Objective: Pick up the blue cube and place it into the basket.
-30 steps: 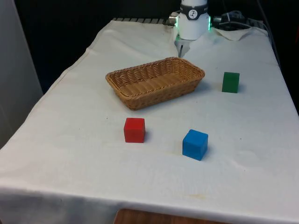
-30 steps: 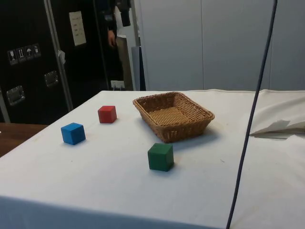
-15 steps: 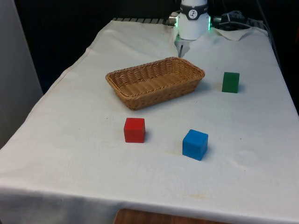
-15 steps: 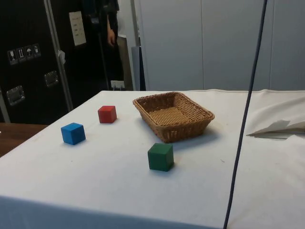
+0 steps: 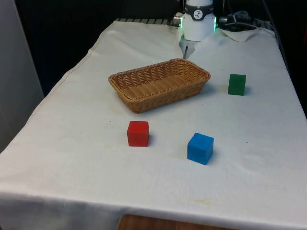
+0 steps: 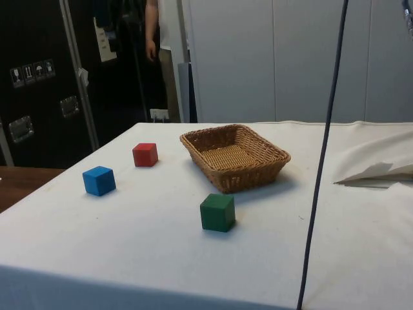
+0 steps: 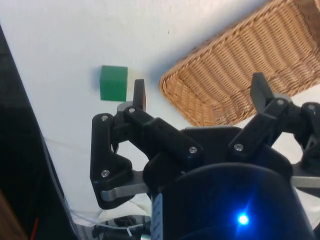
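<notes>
End effector [image 7: 199,92] spread wide — empty — above basket [image 7: 240,70].

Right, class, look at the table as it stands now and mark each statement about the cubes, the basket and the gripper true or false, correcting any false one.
1. The blue cube lies inside the basket. False: it sits on the cloth, apart from the basket.
2. The gripper is open and holds nothing. True.
3. The red cube touches the blue cube. False: a clear gap separates them.
4. The green cube stands on the cloth at the front view's right of the basket. True.
5. The basket holds a cube. False: no cube is in it.
</notes>
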